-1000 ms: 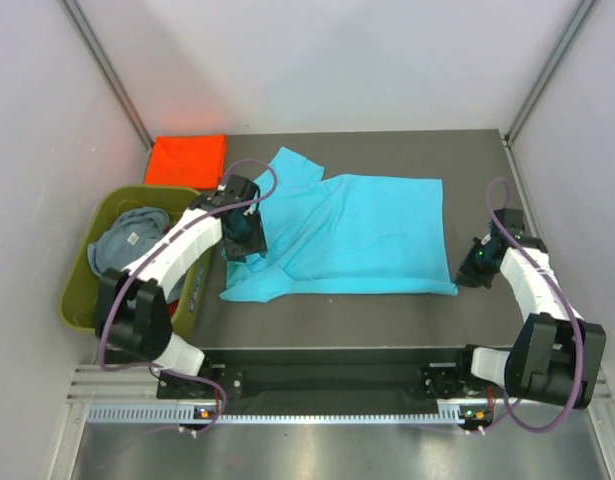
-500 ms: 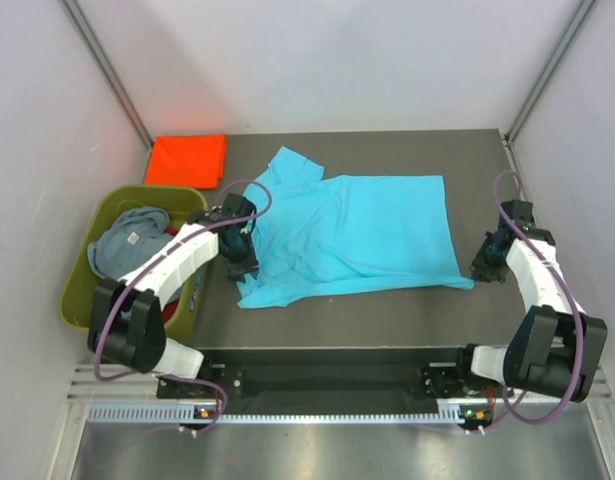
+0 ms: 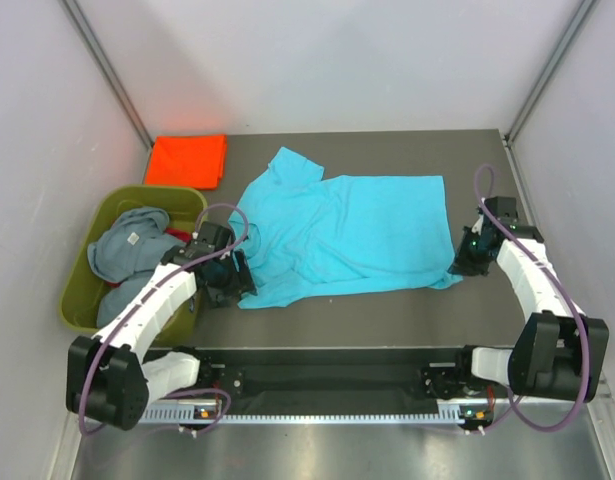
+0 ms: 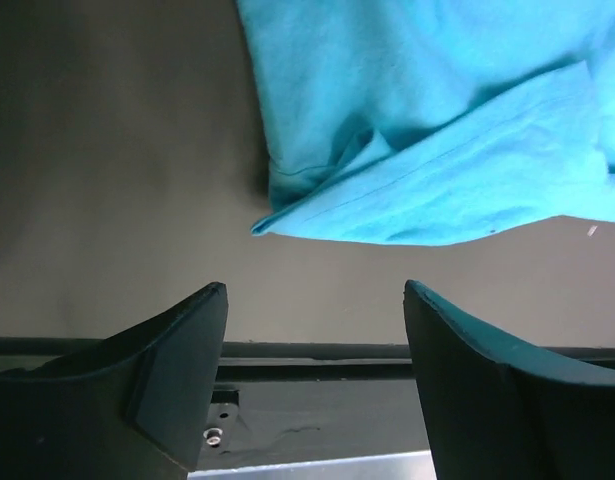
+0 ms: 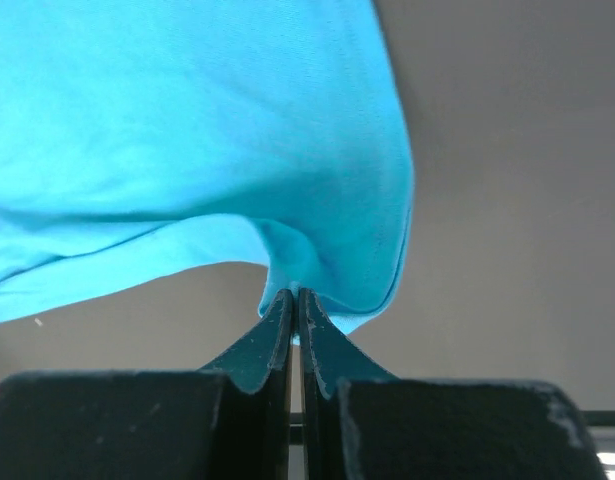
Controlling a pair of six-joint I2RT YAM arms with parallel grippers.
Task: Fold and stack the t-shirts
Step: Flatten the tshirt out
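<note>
A bright turquoise t-shirt (image 3: 347,235) lies spread across the dark table (image 3: 387,310), with a sleeve at the back left. My right gripper (image 3: 462,265) is shut on its front right hem corner; in the right wrist view the cloth (image 5: 187,130) bunches into the shut gripper (image 5: 296,292). My left gripper (image 3: 227,283) stands open just left of the shirt's front left corner (image 4: 272,222), apart from it, with nothing between its fingers (image 4: 315,290). An orange-red t-shirt (image 3: 187,160) lies folded at the back left. A grey-blue t-shirt (image 3: 127,250) sits crumpled in the tub.
The olive-green tub (image 3: 117,203) stands at the left edge, right beside my left arm. Grey walls close in the table on three sides. The black rail (image 3: 327,370) of the arm bases runs along the near edge.
My left gripper has let go of the turquoise shirt's left side, opened wide and drawn back toward the near left. The right gripper, still shut on the hem, shifted slightly back and up.
</note>
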